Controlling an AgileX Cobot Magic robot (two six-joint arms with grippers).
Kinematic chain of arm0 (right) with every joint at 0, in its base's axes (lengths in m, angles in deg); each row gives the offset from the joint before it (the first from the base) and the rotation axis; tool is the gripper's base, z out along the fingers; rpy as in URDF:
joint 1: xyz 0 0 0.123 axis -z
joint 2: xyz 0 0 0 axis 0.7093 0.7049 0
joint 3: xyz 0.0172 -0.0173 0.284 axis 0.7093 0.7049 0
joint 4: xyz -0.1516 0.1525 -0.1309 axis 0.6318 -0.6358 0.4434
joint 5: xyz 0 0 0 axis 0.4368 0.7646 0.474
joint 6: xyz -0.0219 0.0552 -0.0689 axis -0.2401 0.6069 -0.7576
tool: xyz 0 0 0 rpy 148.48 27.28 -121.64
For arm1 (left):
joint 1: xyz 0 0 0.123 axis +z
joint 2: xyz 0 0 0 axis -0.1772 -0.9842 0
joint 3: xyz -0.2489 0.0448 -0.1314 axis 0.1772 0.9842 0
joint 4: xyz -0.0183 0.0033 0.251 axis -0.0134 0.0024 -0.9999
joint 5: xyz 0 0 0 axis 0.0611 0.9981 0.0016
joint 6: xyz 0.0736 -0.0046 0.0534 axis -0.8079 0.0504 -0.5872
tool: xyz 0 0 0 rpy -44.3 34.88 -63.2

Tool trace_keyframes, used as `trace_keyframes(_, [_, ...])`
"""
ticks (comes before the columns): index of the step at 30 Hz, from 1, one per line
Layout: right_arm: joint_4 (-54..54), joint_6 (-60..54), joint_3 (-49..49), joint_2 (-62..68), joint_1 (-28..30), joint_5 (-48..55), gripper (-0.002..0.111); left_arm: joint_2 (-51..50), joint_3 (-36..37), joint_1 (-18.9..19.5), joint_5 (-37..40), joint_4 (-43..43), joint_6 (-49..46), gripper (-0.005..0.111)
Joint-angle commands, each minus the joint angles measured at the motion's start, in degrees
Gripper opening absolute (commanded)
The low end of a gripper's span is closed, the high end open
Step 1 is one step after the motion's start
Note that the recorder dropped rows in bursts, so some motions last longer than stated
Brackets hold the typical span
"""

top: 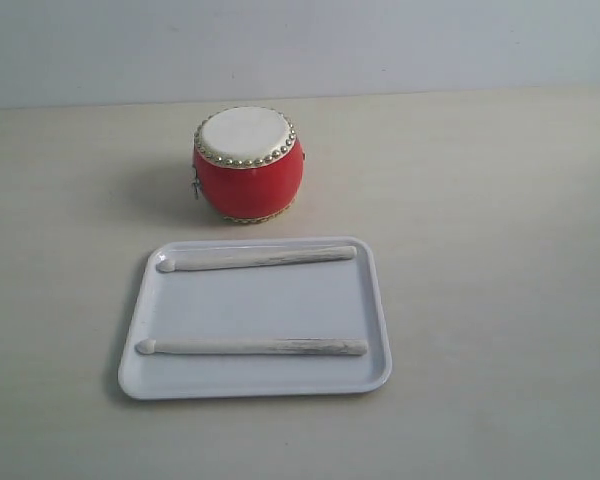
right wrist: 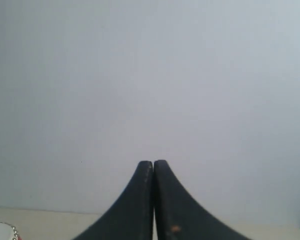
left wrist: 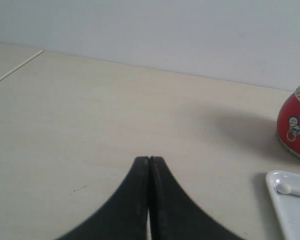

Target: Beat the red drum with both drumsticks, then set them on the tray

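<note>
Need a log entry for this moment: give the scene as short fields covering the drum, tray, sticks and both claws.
drum: red drum, upright on the table, behind the tray
tray: white tray, holds both sticks
far stick: lying flat, rounded tip to the left
near stick: lying flat, roughly parallel, tip to the left
left claw: shut, empty, above bare table
right claw: shut, empty, facing the wall

Your count: red drum (top: 248,165) = 1 | drumsticks (top: 260,259) = 2, counting the second drumstick (top: 255,347) | tray (top: 260,300) = 1 | grippers you can see = 2, the left gripper (left wrist: 149,161) and the right gripper (right wrist: 153,164) | table (top: 500,250) = 1
</note>
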Motion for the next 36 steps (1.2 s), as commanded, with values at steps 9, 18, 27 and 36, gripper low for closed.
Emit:
trace_keyframes(9, [43.33,43.64,13.08,-10.26,0.34,-2.29,0.000,0.36,0.17,0.15,-0.07,-0.43,-0.26,0.000])
trace_keyframes(18, [39.94,38.05,27.03,-18.28,0.34,-3.65,0.000,0.36,0.17,0.15,-0.07,-0.43,-0.26,0.000])
trace_keyframes(27, [39.82,38.78,36.40,-24.03,0.34,-2.25,0.000,0.36,0.17,0.15,-0.07,-0.43,-0.26,0.000])
trace_keyframes(36, [39.59,40.79,36.40,-24.78,0.34,3.96,0.000,0.36,0.17,0.15,-0.07,-0.43,-0.26,0.000])
